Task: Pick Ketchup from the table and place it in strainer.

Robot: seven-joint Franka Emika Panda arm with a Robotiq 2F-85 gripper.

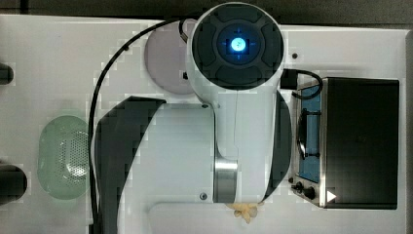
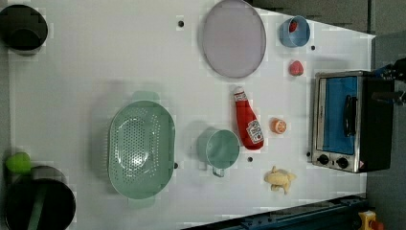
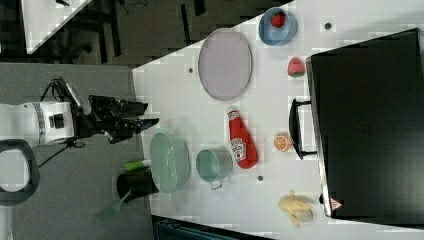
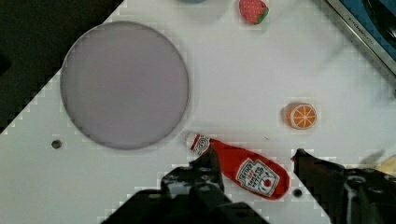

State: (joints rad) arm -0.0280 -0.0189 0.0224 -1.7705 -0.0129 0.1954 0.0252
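Dark fingers of the open claw frame the ketchup lying flat on the surface beneath; the strainer waits well apart.

text: none readable | ketchup label: print too small | oven: red triangle sign

White table (ketchup, strainer)

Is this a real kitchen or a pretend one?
Most likely a pretend one: a robot test table set up like a kitchen. A white robot arm hangs over the white table, where a small silver toaster oven stands among toy food such as a red plastic ketchup bottle and a small red strawberry.
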